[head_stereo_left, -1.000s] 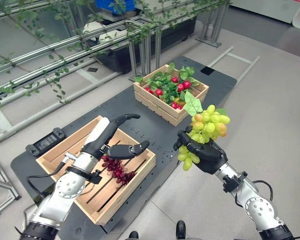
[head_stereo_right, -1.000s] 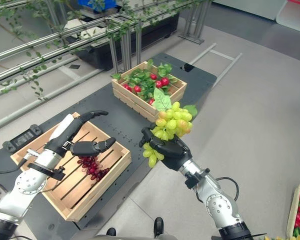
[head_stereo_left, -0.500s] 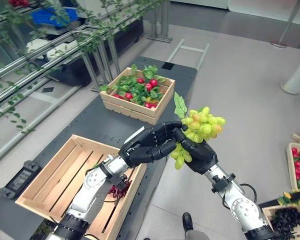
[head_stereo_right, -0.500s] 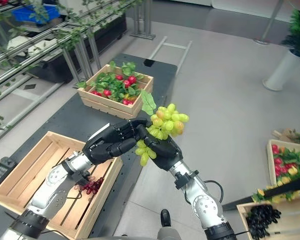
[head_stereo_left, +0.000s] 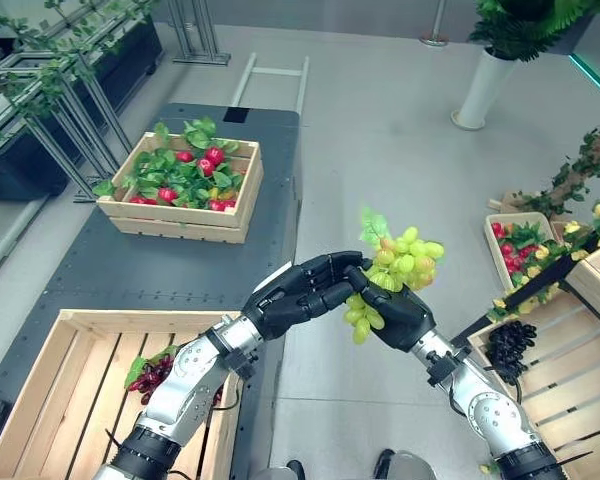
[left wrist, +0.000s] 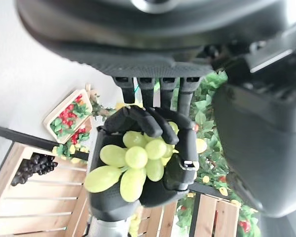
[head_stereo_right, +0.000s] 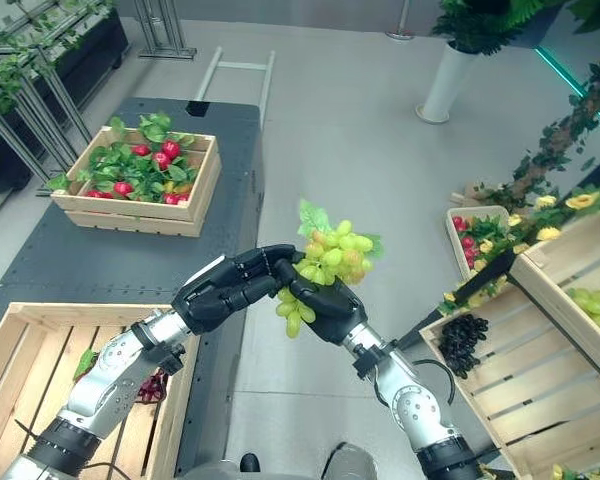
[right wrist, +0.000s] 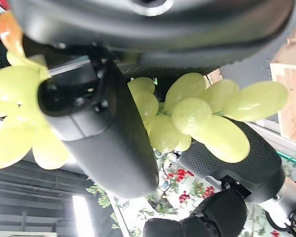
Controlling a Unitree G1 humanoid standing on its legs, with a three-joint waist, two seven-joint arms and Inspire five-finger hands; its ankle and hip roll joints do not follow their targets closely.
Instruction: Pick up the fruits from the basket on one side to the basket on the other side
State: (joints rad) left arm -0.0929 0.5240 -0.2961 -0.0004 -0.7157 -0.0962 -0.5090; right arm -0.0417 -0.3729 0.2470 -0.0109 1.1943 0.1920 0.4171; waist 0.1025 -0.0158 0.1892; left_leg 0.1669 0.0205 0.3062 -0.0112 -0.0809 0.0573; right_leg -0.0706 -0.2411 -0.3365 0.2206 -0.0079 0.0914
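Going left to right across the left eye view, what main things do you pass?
Slatted wooden crate holding dark red grapes → crate of red fruit and leaves → left hand → green grapes in the right hand → black grapes in the crate at right.

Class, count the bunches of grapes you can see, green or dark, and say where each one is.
4: green bunch in the right hand; green grapes in the slatted crate; black bunch in the crate beside that one; dark red bunch in the near crate. Others may be hidden.
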